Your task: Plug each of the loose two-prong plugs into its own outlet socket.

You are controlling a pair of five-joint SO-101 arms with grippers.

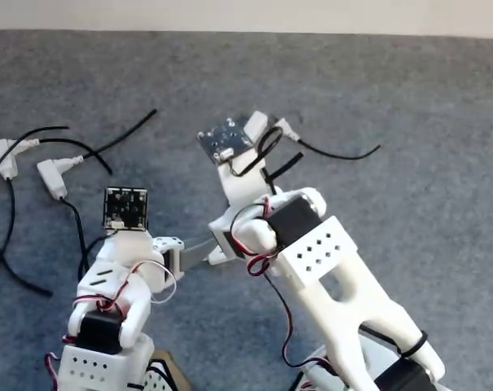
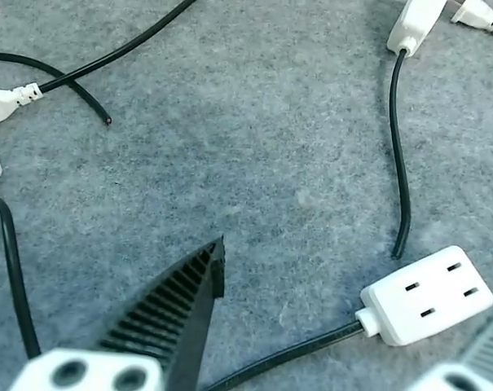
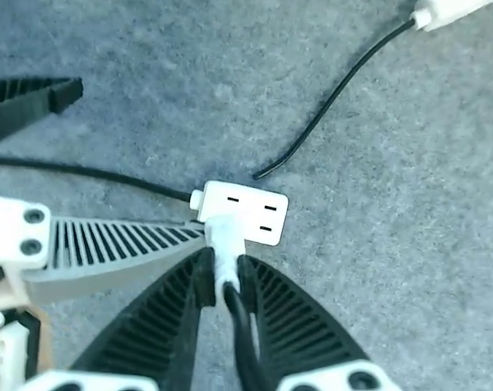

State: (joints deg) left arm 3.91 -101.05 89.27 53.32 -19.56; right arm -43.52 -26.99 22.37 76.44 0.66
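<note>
Right wrist view showed the right gripper (image 3: 222, 273) with its fingers (image 3: 177, 314) clenched on a white plug (image 3: 220, 244), whose black cord ran back between them. The plug was held above the white outlet socket (image 3: 250, 210), which lay flat on the grey desk (image 3: 393, 269) with its slotted face up. The prongs were not seated. The cut end of a loose black cable (image 3: 311, 122) lay just beside the socket.

From the left wrist view, the left gripper (image 2: 356, 281) had its fingers (image 2: 185, 305) released and spread wide, with the socket just beside one of them.

In the high view, two plugs already in sockets lay well apart from the arms, and a third (image 1: 285, 126) lay by the right arm's wrist.
</note>
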